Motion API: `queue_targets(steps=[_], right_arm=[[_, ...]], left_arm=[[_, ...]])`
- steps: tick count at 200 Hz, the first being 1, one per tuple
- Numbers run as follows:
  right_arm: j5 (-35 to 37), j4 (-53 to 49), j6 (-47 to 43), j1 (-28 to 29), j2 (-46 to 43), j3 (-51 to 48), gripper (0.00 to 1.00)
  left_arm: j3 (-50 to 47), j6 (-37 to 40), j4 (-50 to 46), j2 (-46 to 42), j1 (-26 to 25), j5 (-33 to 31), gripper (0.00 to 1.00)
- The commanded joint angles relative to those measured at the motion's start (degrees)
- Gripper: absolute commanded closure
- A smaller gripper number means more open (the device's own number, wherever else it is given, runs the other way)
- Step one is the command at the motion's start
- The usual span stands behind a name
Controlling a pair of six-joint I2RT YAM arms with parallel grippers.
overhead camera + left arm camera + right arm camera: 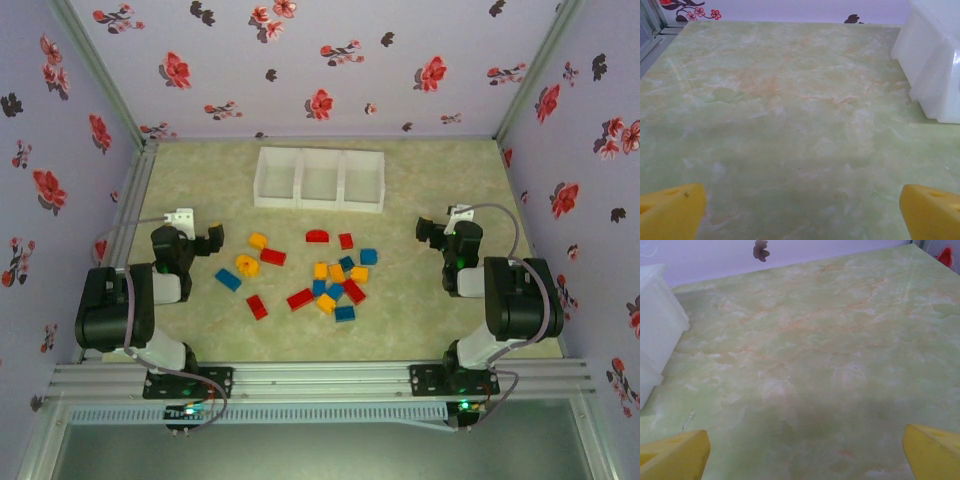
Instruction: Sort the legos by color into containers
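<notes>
Top external: containers (320, 180) look empty, floors hard to read. All legos (322, 272) loose on table (420, 325). Left gripper (208, 243) and right gripper (429, 232) spread, empty. Sorting unstarted.

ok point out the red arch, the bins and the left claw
red arch (317, 237): top view, its middle
bins (320, 205): top view, middle bin's near wall
left claw (801, 212): left wrist view, midway between tips

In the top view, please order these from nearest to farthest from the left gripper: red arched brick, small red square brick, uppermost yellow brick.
1. Uppermost yellow brick, just right of the left gripper.
2. Red arched brick, farther right.
3. Small red square brick, right of the arch.
</notes>
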Motion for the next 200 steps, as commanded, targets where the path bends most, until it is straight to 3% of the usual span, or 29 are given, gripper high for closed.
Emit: queue_targets(steps=[1,33,54,89,104,124,137,151,200], right_arm=[[3.2,0.1,0.8,0.0,-0.9,0.5,0.01],[15.8,-21.1,5.2,0.7,-14.8,5.4,0.01],[15.1,-36.1,7.9,1.2,-24.2,12.0,0.01],[19.2,-56.5,9.7,6.2,-32.6,25.7,0.01],[16.8,-65.9,11.8,7.6,-33.0,32.6,0.01],[7.2,-77.3,14.7,8.1,-31.5,40.8,0.01],[1.5,-83.5,16.9,9.5,-29.6,44.4,0.01],[1.5,-86.7,17.7,13.7,-28.7,45.2,0.01],[5.7,-79.1,25.6,27.5,-23.1,33.4,0.06]], left_arm=[[1.5,0.3,-0.1,-0.2,-0.3,-1.9,0.0],[6.6,-0.8,-16.9,-10.2,-1.0,-8.7,0.0],[10.6,-5.3,-28.2,-18.3,-1.3,-14.5,0.0],[20.7,-13.8,-47.3,-29.5,-2.6,-14.6,0.0],[24.9,-18.9,-53.3,-33.3,-4.5,-14.3,0.0],[33.2,-21.7,-66.5,-36.1,-9.6,-13.8,0.0],[37.5,-22.1,-75.7,-36.8,-15.1,-18.4,0.0],[38.3,-25.1,-81.4,-38.4,-18.8,-22.0,0.0],[33.5,-28.5,-83.8,-40.8,-21.7,-17.8,0.0]])
